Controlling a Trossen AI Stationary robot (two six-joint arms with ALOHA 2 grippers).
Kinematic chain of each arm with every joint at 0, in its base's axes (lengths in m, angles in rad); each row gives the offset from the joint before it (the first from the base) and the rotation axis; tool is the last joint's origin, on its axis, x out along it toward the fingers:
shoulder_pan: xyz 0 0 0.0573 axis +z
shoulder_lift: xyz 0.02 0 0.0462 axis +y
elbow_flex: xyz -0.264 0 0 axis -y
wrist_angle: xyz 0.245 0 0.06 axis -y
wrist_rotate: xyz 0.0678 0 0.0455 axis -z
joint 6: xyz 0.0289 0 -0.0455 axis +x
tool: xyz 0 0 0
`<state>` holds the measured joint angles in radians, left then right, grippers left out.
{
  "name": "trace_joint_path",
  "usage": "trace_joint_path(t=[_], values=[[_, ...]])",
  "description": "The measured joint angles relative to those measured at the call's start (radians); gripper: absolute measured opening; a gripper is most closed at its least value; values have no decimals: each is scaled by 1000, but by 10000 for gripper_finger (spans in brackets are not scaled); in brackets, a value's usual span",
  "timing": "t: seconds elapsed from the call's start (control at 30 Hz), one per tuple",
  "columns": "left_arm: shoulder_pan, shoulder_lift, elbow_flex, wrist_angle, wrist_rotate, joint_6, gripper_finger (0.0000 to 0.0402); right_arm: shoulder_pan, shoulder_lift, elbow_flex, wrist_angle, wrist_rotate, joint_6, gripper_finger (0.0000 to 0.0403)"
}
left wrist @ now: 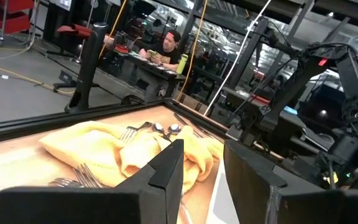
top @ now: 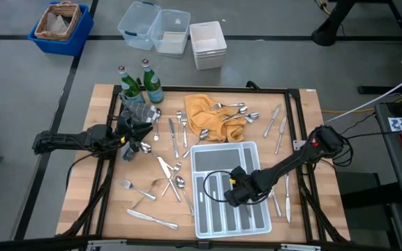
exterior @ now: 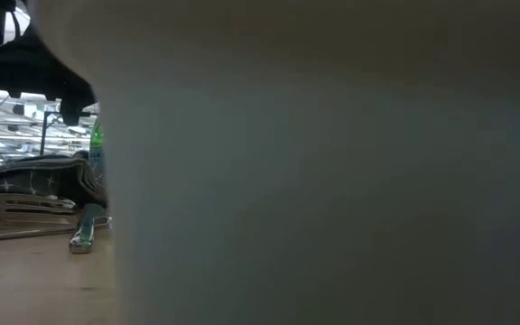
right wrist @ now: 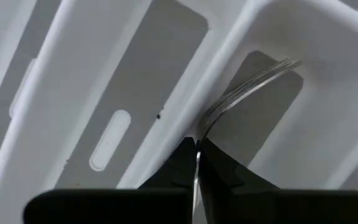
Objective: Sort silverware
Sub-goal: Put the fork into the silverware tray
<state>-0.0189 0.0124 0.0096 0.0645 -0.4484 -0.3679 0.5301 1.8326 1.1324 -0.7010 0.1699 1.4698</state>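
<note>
Right tool (right wrist: 196, 163) is pinched tight on the handle of a fork (right wrist: 247, 92), holding it edge-on between the pads, tines pointing away into one of the tray (top: 199, 224) slots. From above, that tool (top: 234, 189) sits low over the middle of the white tray, so I'd say this fork is about to be set down in its compartment.

Left tool (left wrist: 202, 180) has its fingers spread with nothing between them, and it hangs over the left side of the desk (top: 103, 209) near the green bottles (top: 139, 85), facing the yellow cloth (left wrist: 114, 149).

The rest of the silverware (top: 176, 136) is scattered all over: a bunch on and around the cloth, a loose heap left of the tray, a few knives (top: 278, 129) on the right side of the desk.

Handling-wise these look light and totally stiff, but polished and thin, so slippery. A pinch near the handle end lets the heavy end swing or twist in the grip. I'd grab closer to the middle of the handle, across the flat faces. Pieces lying flat on wood are hard to get under, and the crossed ones will probably drag their neighbours along.
</note>
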Motion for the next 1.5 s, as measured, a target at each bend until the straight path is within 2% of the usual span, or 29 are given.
trace_joint_path(t=[0.1, 0.3, 0.47, 0.67, 1.03, 1.37, 1.5], values=[[0, 0, 0, 0, 0, -12, 104, 0, 3, -1, -2, -6, 0, 42], [0, 0, 0, -3, 48, -179, 104, 0, 3, -2, -15, -13, 0, 90], [0, 0, 0, -9, 205, -233, 104, -2, 2, -2, -16, -42, 1, 108], [-1, 1, 51, -72, 435, -284, 104, -1, 2, -2, -6, -96, 0, 99], [-2, 60, 225, -335, 754, -313, 104, 0, -40, -1, -1, -141, -11, 93], [-129, 191, 254, -639, 837, -253, 104, 0, -113, -1, 7, -140, -10, 92], [-219, 252, 254, -678, 847, -215, 104, 0, -147, -1, 32, -144, -9, 92]])
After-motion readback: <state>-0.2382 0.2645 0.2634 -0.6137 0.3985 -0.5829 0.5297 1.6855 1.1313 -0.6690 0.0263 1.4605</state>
